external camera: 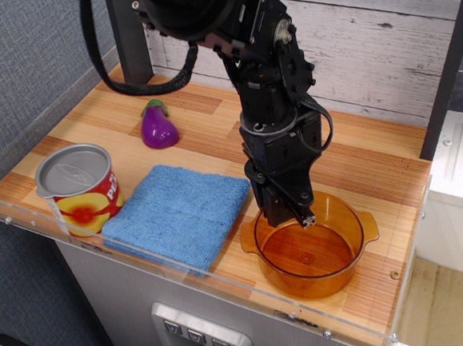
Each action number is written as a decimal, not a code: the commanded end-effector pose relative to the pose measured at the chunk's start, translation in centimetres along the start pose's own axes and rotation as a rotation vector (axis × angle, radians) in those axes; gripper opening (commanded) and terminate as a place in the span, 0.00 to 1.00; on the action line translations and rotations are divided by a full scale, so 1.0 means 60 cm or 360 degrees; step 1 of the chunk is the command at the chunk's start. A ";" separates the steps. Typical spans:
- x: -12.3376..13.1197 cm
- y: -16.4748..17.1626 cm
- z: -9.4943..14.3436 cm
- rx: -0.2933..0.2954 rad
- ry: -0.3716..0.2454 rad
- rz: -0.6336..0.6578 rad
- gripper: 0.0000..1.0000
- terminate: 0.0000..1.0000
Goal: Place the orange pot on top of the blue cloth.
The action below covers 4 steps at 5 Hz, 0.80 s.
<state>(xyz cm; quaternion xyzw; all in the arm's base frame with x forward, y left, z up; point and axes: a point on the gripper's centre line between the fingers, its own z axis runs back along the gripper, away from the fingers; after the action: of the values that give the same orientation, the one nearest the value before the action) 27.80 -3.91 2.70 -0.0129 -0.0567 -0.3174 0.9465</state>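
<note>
Wooden table (375,158), plank-grained, with a clear plastic rim along the front and right edges; whitewashed board wall behind it.

Black robot arm (268,82) comes down from the upper left, cable looping off its back. It reaches to the right half of the table.

Blue cloth (178,213): folded square, lying flat near the front edge, left of centre. Nothing rests on it.

Orange pot (310,251): see-through, no lid, two small side handles, sitting on the wood at the front right. Its left handle is just beside the cloth's right corner; whether the two touch cannot be told. The pot is not on the cloth.

Tin can (79,189): red and yellow, grey lid, upright at the front left corner, just beside the cloth's left edge.

Gripper (287,217): pointing down at the pot's rear-left rim, its tips at or just inside the rim. The fingers look pinched on the pot wall, one tip showing inside the bowl, but the far side is hidden by the gripper body, so the hold is not certain.

Toy eggplant (158,127): purple, green cap, on the wood behind the cloth, well apart from the pot.
</note>
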 end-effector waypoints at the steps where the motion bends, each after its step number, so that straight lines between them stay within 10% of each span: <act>1: -0.002 0.032 0.065 -0.0005 -0.0143 0.0195 0.00 0.00; 4: -0.084 0.118 0.136 0.0163 -0.0198 0.0590 0.00 0.00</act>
<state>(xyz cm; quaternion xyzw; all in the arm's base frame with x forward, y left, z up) 26.96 4.42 8.66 -0.0049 -0.0997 -0.1377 0.9854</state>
